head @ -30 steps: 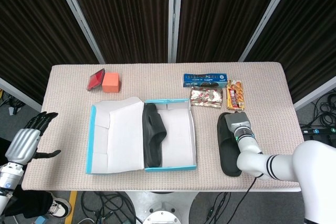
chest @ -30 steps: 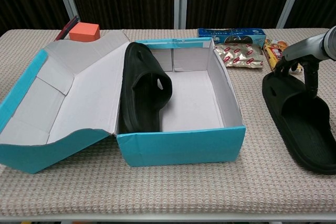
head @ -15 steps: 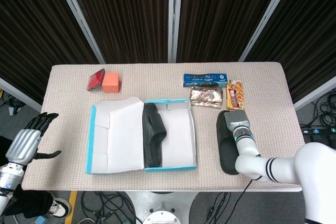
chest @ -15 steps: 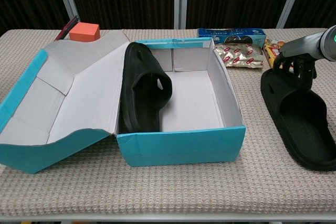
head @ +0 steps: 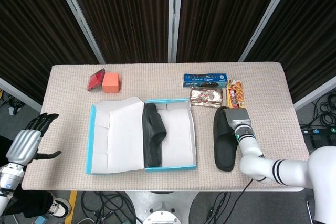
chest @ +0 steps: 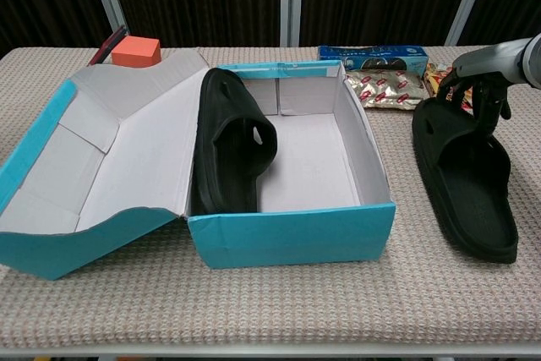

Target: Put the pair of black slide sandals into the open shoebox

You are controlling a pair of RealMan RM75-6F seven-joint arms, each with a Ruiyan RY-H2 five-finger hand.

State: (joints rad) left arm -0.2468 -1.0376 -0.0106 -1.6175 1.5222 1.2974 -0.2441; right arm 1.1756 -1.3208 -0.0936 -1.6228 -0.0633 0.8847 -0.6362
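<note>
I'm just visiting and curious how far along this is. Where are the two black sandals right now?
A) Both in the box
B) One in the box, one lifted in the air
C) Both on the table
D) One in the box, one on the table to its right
D: one sandal stands on its side in the shoebox, while the other sandal lies on the table with the right hand at its far end.

Two sandals [head: 154,135] [head: 224,140], one shoebox [head: 100,167], three snack packs [head: 205,81] [head: 206,98] [head: 235,94].

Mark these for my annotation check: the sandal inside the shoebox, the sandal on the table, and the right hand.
sandal inside the shoebox [chest: 232,145], chest view, on its strap.
sandal on the table [chest: 469,188], chest view, on its footbed.
right hand [chest: 480,90], chest view, on its fingers at the sandal's far end.
</note>
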